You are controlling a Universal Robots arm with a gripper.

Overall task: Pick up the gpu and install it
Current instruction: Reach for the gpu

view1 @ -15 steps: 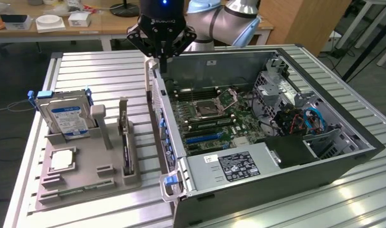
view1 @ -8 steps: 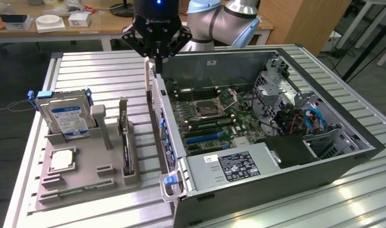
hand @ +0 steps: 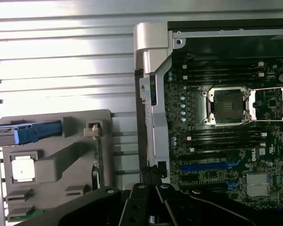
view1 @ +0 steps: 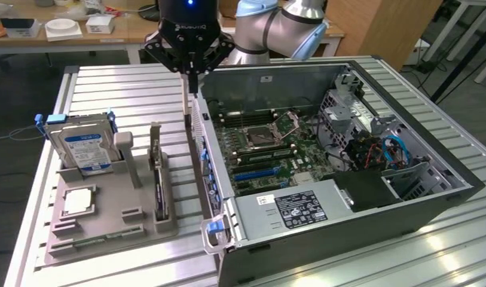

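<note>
At the exterior view's left, the hard drive (view1: pixel 83 146) stands upright in the grey holder (view1: pixel 107 239), with the processor chip (view1: pixel 79 200) lying flat just below it in the frame. A little to the right, the gpu (view1: pixel 157 185) stands on its long edge in a narrow slot of the same holder. It is thin and dark, and it is apart from the gripper.

The gripper (view1: pixel 192 81) hangs high at upper centre, over the seam between the ribbed table (view1: pixel 123 84) and the near wall of the open computer case (view1: pixel 330 257). Its fingers are pressed together, and nothing appears to be between them.

I judge the step in hand to be the reach for the card. Done well, the fingers spread before descending, straddle the card's two flat faces (not its ends), and draw it straight up along the slot.

As for edges, a grey post of the holder rises just left of the card, and the case wall stands just to the right of the holder. Sideways room is therefore tight. The air above the card is open, and further right the motherboard (view1: pixel 259 143) lies exposed.
</note>
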